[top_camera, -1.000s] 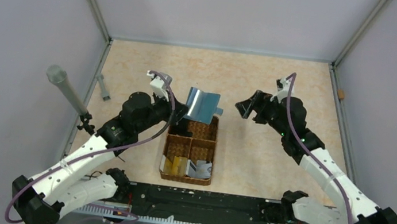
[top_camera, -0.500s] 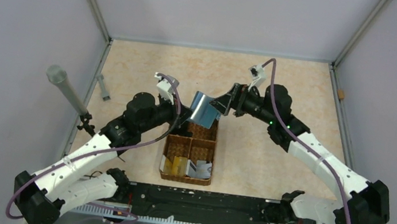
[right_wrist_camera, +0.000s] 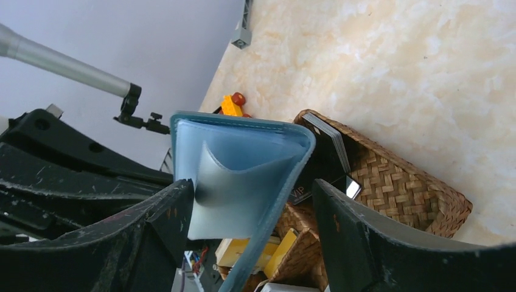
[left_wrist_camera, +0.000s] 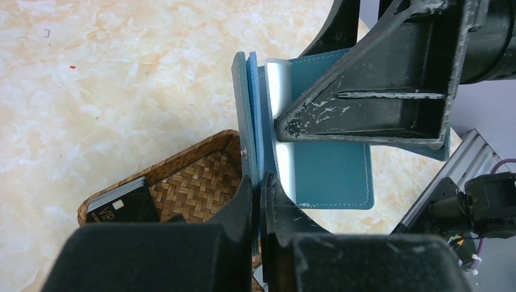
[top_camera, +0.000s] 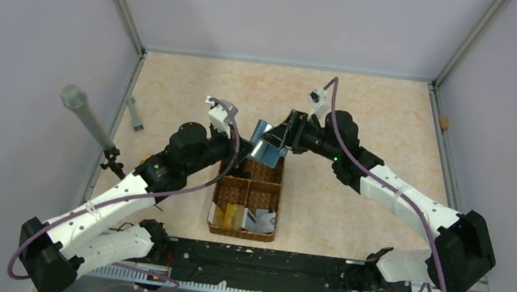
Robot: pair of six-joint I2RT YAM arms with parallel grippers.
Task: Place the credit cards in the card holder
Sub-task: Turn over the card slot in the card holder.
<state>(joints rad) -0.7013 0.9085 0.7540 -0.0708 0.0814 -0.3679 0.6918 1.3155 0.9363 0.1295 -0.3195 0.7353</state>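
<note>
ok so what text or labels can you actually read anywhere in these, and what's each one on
"VIP": on the black card in the wicker basket; the same letters show on it in the right wrist view.
Anything else on the black card: too small to read.
Credit cards in the basket's near compartments, top view: too small to read.
Card holder: no lettering showing.

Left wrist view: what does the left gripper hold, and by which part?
The left gripper holds the small flat teal folding card holder. Its fingers are pinched shut on the near edge of the holder's stacked leaves.
</note>
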